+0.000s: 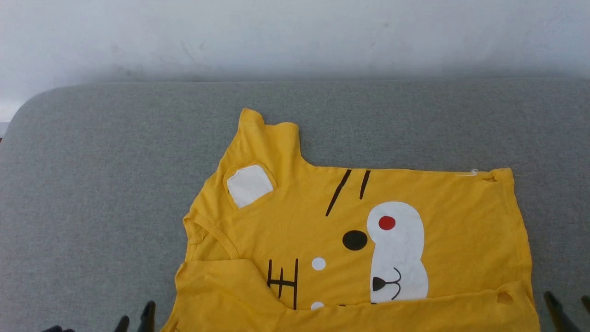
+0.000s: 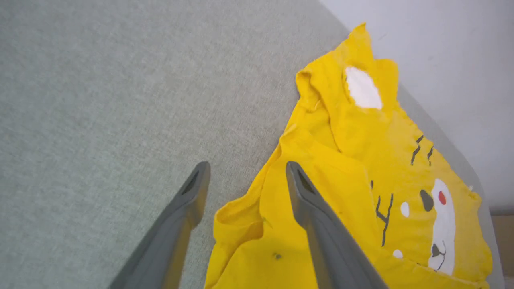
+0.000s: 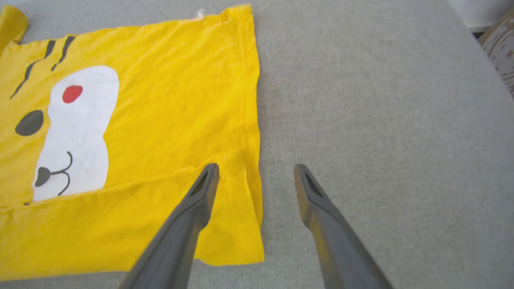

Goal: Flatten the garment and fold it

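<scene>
The garment [image 1: 451,216], a yellow T-shirt, lies print side up on the grey padded table [image 1: 92,161], collar to the left and hem to the right. Its near edge is folded up over the cartoon face as a long band [image 1: 415,313]. Small holes [image 1: 504,297] show near the hem. My left gripper [image 1: 135,318] hangs open by the near left sleeve, one finger [image 2: 305,200] over the cloth [image 2: 349,160] and the other over bare table. My right gripper [image 3: 257,169] is open astride the hem edge of the garment [image 3: 172,100], holding nothing; it also shows at the head view's lower right [image 1: 568,302].
A white wall [image 1: 295,37] runs behind the table's far edge. The table's rounded far left corner [image 1: 27,106] is in view. Grey surface stretches left of the garment and right of its hem [image 3: 381,120]. Brown patterned floor [image 3: 502,44] lies past the right edge.
</scene>
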